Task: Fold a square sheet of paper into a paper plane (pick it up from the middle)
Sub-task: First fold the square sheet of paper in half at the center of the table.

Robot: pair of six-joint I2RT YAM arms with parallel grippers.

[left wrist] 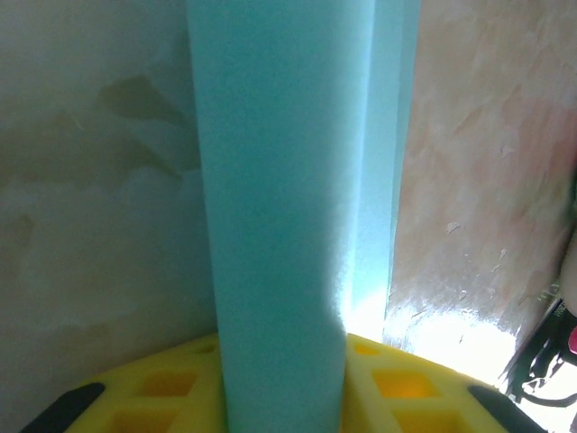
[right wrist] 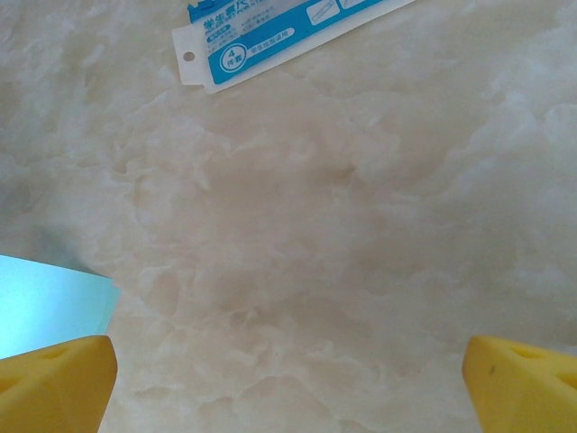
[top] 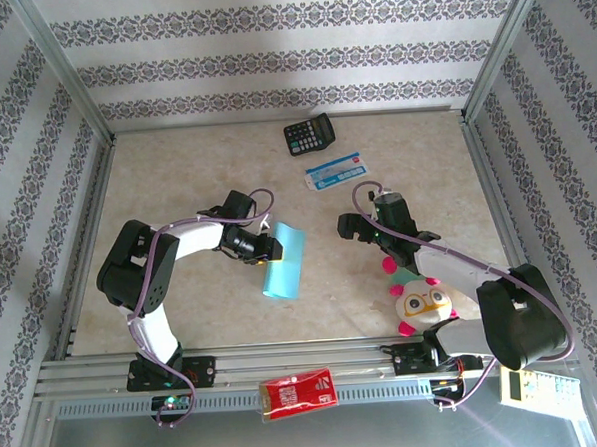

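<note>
Turquoise square sheet of paper (top: 283, 261), folded narrow, sits mid-frame, pinched by the left gripper (top: 266, 247); the right gripper (right wrist: 288, 379) gapes empty (fingers spread wide). Align edges first, then press the crease flat.

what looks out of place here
A plush owl lies close beside the right arm, where it could get in the way, and a red packet sits on the front rail. The sheet of paper, folded narrow, is held in the left gripper.
</note>
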